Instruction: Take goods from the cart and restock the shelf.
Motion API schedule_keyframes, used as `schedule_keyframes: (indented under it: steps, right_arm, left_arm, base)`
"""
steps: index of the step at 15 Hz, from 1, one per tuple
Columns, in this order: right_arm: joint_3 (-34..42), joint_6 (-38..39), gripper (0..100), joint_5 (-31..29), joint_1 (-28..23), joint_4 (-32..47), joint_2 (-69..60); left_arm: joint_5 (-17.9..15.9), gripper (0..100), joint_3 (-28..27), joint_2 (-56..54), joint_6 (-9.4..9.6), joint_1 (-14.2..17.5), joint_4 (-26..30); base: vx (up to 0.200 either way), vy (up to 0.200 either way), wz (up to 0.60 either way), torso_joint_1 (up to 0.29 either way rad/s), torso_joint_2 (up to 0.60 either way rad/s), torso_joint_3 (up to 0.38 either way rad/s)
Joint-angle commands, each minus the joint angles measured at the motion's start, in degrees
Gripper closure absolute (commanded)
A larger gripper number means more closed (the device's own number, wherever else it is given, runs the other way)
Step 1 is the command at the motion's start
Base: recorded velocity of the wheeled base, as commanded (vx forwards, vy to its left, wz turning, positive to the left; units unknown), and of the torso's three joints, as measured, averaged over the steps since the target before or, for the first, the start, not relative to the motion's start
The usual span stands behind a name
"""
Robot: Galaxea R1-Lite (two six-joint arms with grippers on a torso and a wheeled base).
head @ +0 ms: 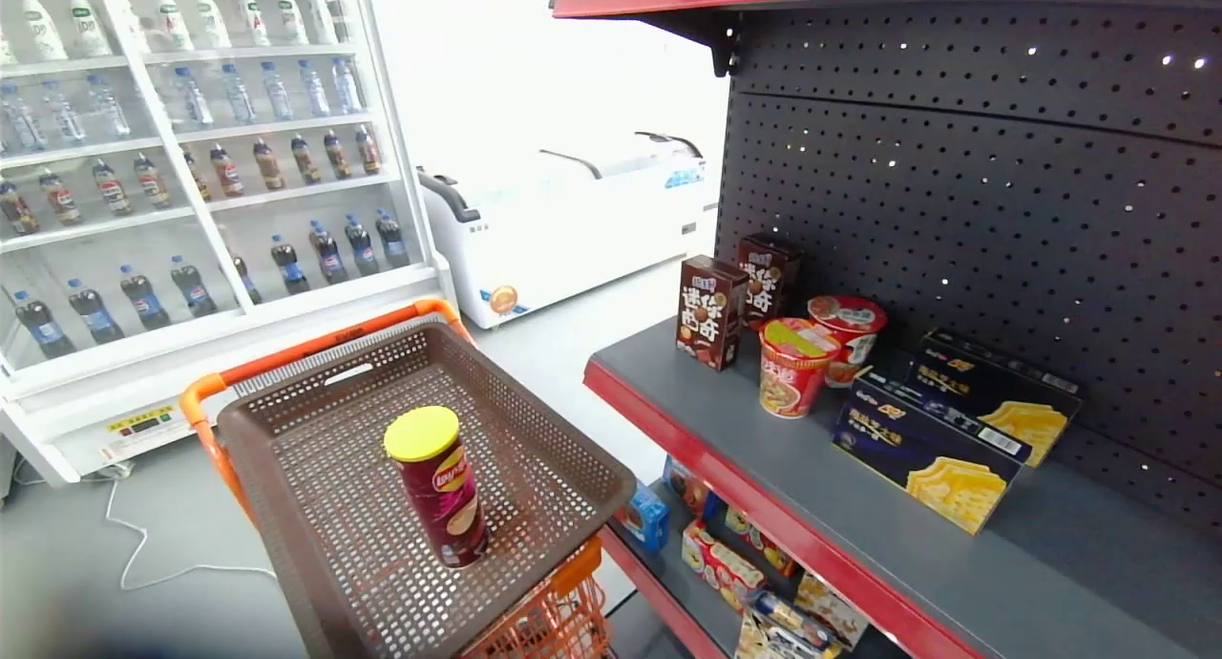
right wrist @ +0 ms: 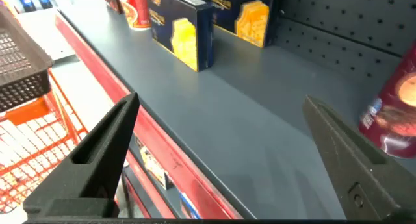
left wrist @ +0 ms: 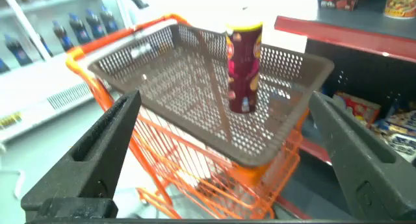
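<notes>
Shelf board (head: 1098,563): I see a grey top with a red front lip.
Back left of board: two brown boxes (head: 710,311) stand upright, just beside each other.
Middle: two cup noodles (head: 794,367), one behind the other, close to the brown boxes.
Right of cups: two dark blue boxes (head: 931,449) stand on their long edges, one behind the other.
Far end: part of a dark red can (right wrist: 396,113) is on the board; I can't tell its pose.
Lower shelf (head: 668,592): mixed snack packs (head: 721,563).
Cart basket (head: 334,468): brown mesh, one chips can (head: 439,487) upright near the middle.
Floor (head: 115,554): a white cable (head: 143,544) lies loose.
</notes>
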Motion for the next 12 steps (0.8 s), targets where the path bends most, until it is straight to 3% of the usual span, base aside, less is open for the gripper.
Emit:
schedule_keyframes:
  steps: [1, 3, 5, 8, 9, 12]
  right_arm:
    - [0.0, 0.0, 0, 0.0, 0.07, 0.0, -0.01]
    - [0.0, 0.0, 0, 0.0, 0.07, 0.0, -0.01]
    - [0.0, 0.0, 0, 0.0, 0.07, -0.09, -0.01]
    - [0.0, 0.0, 0, 0.0, 0.07, -0.09, -0.01]
    - [0.0, 0.0, 0, 0.0, 0.07, -0.09, -0.01]
    - [0.0, 0.0, 0, 0.0, 0.07, 0.0, -0.01]
  left_arm:
    - [-0.17, 0, -16.03, 7.77, 5.38, -0.1, 6.16]
    - [-0.26, 0, -33.17, 22.89, 7.05, -0.1, 16.97]
    - [0.79, 0, -36.24, 32.56, 7.05, 0.69, 20.67]
    - [-0.17, 0, -34.13, 43.02, 5.73, 1.22, 22.25]
    - [-5.8, 0, -33.17, 51.89, 3.89, 0.34, 15.66]
    - [-7.73, 0, -27.89, 63.41, 3.8, 0.6, 0.1]
  base:
    - [0.0, 0.0, 0.0, 0.0, 0.0, 0.0]
    - [0.0, 0.0, 0.0, 0.0, 0.0, 0.0]
    - [0.0, 0.0, 0.0, 0.0, 0.0, 0.0]
    - [0.0, 0.0, 0.0, 0.0, 0.0, 0.0]
    - [0.0, 0.0, 0.0, 0.0, 0.0, 0.0]
    - [0.0, 0.0, 0.0, 0.0, 0.0, 0.0]
